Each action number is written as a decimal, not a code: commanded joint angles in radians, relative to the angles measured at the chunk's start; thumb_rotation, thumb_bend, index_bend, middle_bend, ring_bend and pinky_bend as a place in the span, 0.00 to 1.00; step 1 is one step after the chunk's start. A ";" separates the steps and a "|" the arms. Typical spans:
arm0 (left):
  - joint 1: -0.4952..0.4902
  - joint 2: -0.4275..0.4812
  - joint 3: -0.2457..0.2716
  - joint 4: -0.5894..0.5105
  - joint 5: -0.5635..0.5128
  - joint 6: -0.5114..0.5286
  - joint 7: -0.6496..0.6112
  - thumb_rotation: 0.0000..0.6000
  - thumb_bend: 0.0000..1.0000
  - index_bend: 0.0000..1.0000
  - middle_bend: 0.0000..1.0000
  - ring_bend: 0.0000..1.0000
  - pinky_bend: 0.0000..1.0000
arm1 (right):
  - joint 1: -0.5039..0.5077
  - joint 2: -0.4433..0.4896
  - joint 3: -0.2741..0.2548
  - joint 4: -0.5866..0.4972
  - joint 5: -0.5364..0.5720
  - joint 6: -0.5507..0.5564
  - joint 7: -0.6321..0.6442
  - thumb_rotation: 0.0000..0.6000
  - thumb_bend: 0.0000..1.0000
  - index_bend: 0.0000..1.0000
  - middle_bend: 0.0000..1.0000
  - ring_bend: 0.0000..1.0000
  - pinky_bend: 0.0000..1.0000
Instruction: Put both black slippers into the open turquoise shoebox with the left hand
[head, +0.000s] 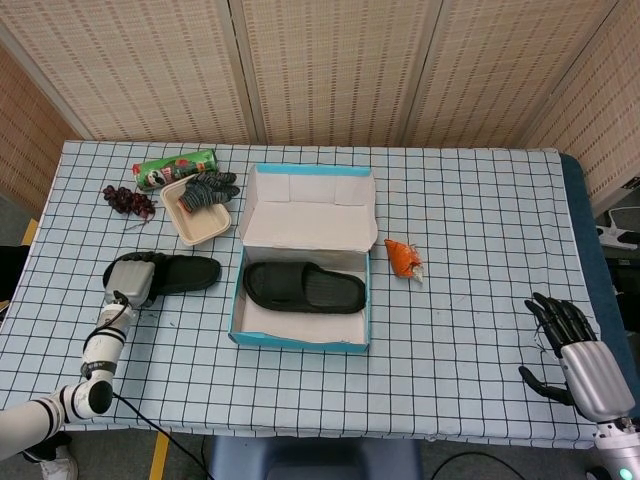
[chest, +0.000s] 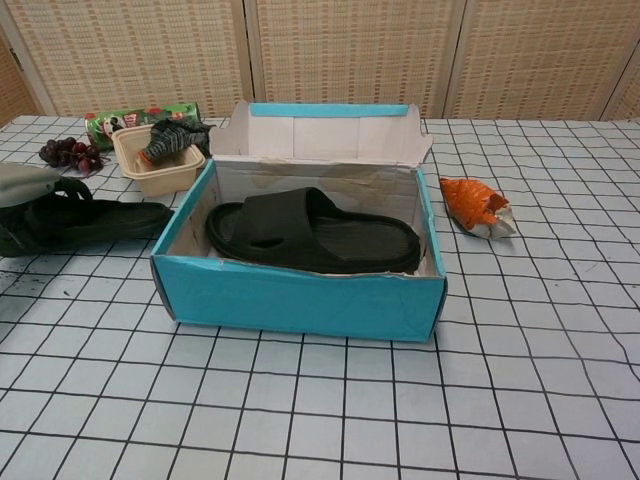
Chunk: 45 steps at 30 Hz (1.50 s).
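One slipper in, one left

We are grasping the second black slipper (head: 178, 273) with our left hand (head: 131, 283); the first slipper (head: 305, 288) is lying inside the turquoise shoebox (head: 300, 340)

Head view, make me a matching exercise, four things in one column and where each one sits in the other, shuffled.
Things:
1. slipper
2. gloves
3. grapes
4. right hand

Places:
A. near the table's left edge, behind the left hand
B. in the beige tray
C. at the table's front right corner
D. inside the shoebox

Pairs: 1-D, 2-B, 3-A, 4-C
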 joint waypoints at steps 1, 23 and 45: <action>0.014 0.015 -0.013 -0.023 0.037 0.042 -0.018 1.00 0.47 0.36 0.51 0.47 0.40 | 0.000 0.000 0.000 -0.001 0.000 0.000 -0.001 1.00 0.17 0.00 0.00 0.00 0.00; 0.062 0.162 -0.088 -0.211 0.134 0.203 -0.027 1.00 0.47 0.38 0.55 0.51 0.53 | 0.002 -0.005 0.001 -0.002 0.002 -0.008 -0.013 1.00 0.17 0.00 0.00 0.00 0.00; 0.071 0.394 -0.100 -0.784 0.277 0.311 0.119 1.00 0.48 0.41 0.59 0.55 0.57 | 0.012 -0.007 -0.006 0.004 -0.008 -0.026 -0.002 1.00 0.17 0.00 0.00 0.00 0.00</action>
